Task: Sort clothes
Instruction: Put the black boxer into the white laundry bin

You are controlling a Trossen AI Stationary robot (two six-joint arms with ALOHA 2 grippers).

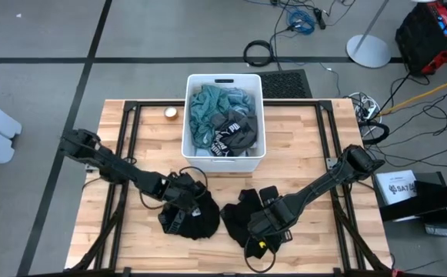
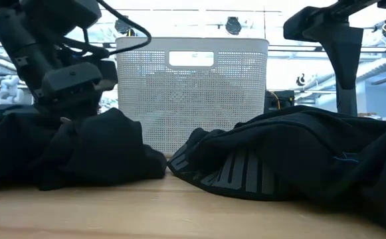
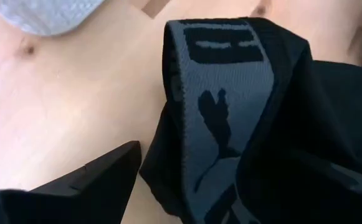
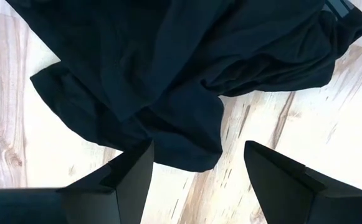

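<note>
Two black garments lie on the wooden table near its front edge: a left one (image 1: 196, 219) (image 2: 80, 153) and a right one (image 1: 238, 209) (image 2: 292, 153). My left gripper (image 1: 183, 206) is low over the left one, slanting down and open. One finger (image 3: 100, 177) is beside the garment's grey waistband (image 3: 212, 93), and the other is hidden behind cloth. My right gripper (image 4: 199, 146) (image 1: 263, 233) hangs open above the right garment's edge (image 4: 187, 155), pointing down. A white bin (image 1: 188, 115) at the far middle holds teal (image 1: 206, 108) and black printed (image 1: 235, 135) clothes. My left gripper stands open astride the folded waistband end (image 3: 187, 155) of the left black garment, coming slanting from above. The garment lies heaped on the table. I cannot tell whether the fingers touch the cloth.
A small round object (image 1: 171, 114) lies on the table left of the bin. The bin's perforated wall (image 2: 193, 86) stands behind both garments. Bare wood shows at the near left (image 1: 115, 238) and the near right (image 1: 323, 238).
</note>
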